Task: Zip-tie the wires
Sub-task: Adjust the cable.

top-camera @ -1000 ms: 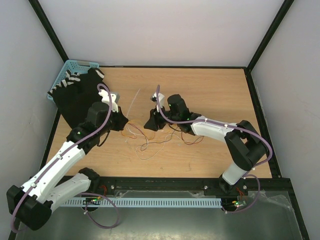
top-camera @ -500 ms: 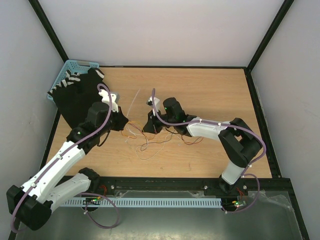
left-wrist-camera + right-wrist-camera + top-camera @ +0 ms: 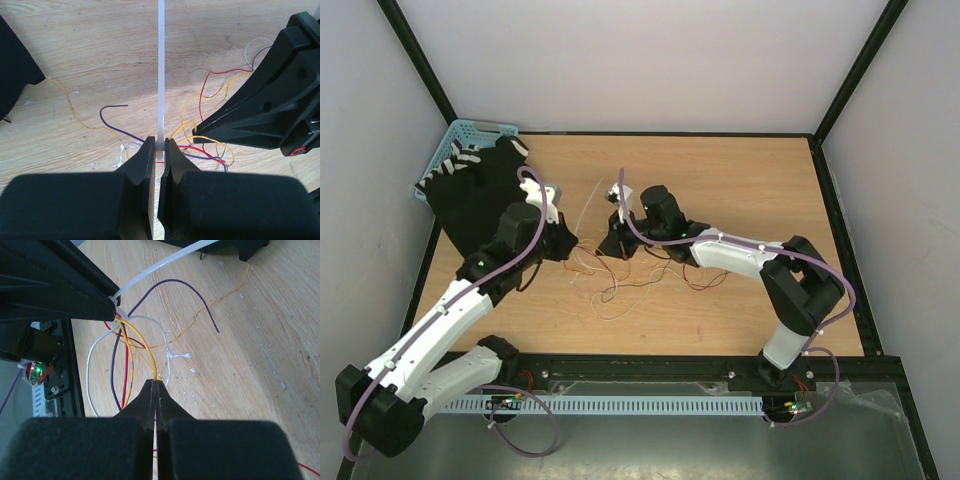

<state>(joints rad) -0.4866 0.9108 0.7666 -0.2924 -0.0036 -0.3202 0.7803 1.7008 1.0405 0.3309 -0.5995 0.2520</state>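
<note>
Both arms reach inward over the worktop (image 3: 750, 180), their tips nearly meeting at centre frame. The left claw (image 3: 160, 149) is clamped on the zip tie (image 3: 161, 70), which runs straight up the left wrist view. The right claw (image 3: 156, 384) is pinched together on a yellow strand of the wires (image 3: 125, 345), tangled between both tips. A blue basket (image 3: 460, 133) sits upper left

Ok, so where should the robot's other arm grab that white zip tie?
Best bet is probably the long free tail of the zip tie, past where the left gripper already pinches one end. That stretch is straight and bare, away from the wires. It's a thin flat strip, so come from the side, jaws closing on its flat faces.
</note>
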